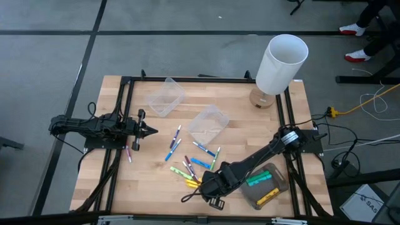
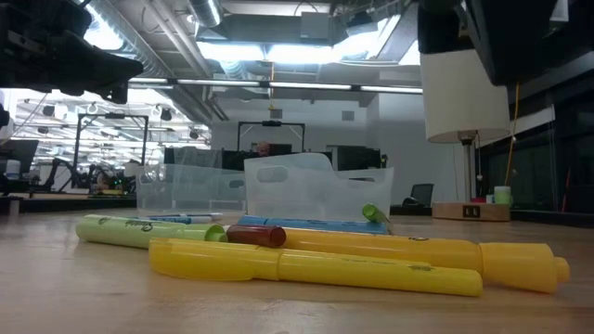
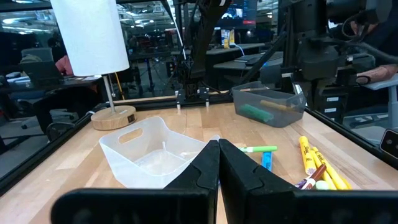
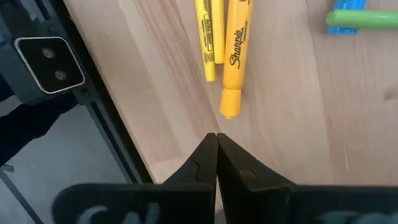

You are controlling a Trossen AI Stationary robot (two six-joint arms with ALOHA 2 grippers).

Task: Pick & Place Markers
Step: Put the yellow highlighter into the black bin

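Near the table's (image 1: 125, 187) front edge, the right gripper (image 1: 199, 185) hangs with fingers closed and empty beside yellow markers (image 4: 233, 56); the left gripper (image 1: 152, 131), closed too, waits by the left edge.

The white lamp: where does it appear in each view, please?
High view: white lamp at the table's far right corner.
Low view: at the right, shade above its wooden base.
Left wrist view: upper left.
Right wrist view: not in it.
Shared landmark: the clear tub.

Markers at table (image 1: 250, 119) centre, clear tubs (image 1: 166, 97) and lamp (image 1: 280, 64) crowding far edge
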